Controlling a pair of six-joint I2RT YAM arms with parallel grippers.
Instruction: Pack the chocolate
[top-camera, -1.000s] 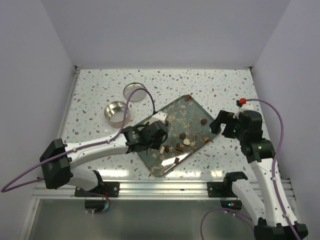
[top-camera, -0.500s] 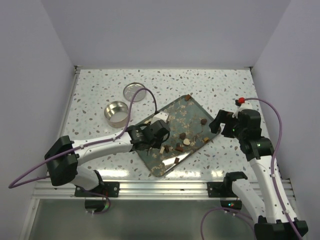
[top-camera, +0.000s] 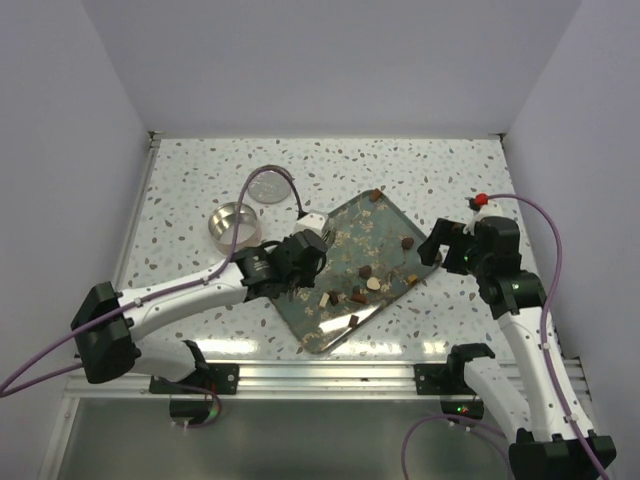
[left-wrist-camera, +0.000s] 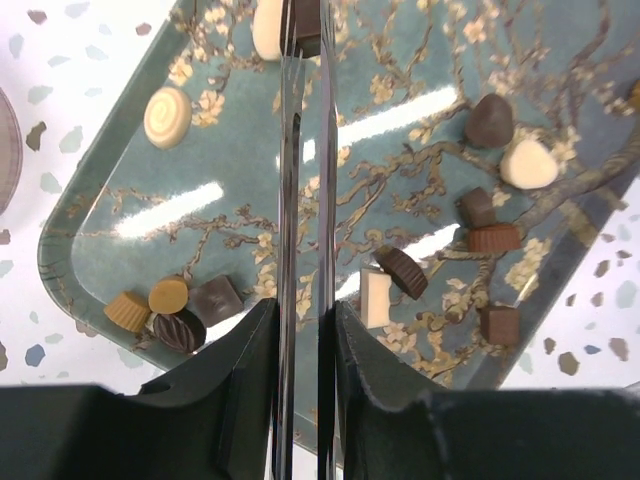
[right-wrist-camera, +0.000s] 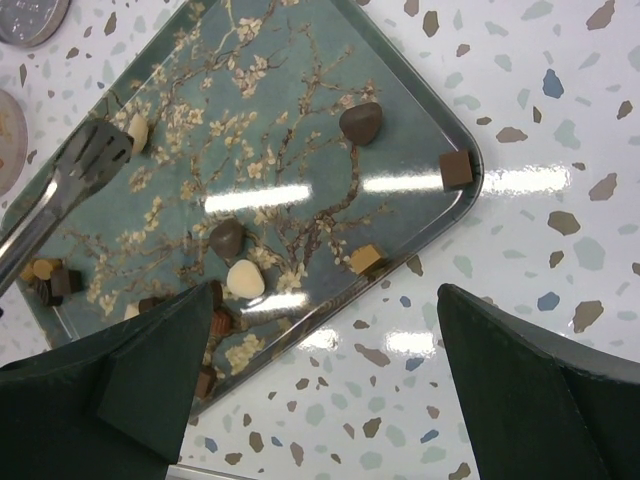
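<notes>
The chocolate lies scattered on a teal blossom-patterned tray (top-camera: 365, 235): dark, tan and cream pieces (top-camera: 372, 284). My left gripper (top-camera: 292, 262) hangs over the tray's left part, shut on thin metal tweezers (left-wrist-camera: 303, 200) that reach toward the far corner. At the tweezers' tips sit a cream piece (left-wrist-camera: 267, 26) and a dark piece (left-wrist-camera: 309, 42); I cannot tell whether either is pinched. The right wrist view shows the tweezers' slotted head (right-wrist-camera: 92, 156) beside that cream piece (right-wrist-camera: 137, 131). My right gripper (top-camera: 447, 250) stands open and holds nothing, over the table off the tray's right edge (right-wrist-camera: 420, 260).
A round metal tin (top-camera: 232, 225) stands left of the tray, and its lid (top-camera: 268, 186) lies behind it. The speckled table (top-camera: 450, 170) ends at white walls. A cluster of tan and dark pieces (left-wrist-camera: 170, 310) crowds the tray's near-left corner.
My left gripper has shifted slightly left and away along the tray, and its jaws have squeezed the tweezers narrower. The right arm has barely moved.
</notes>
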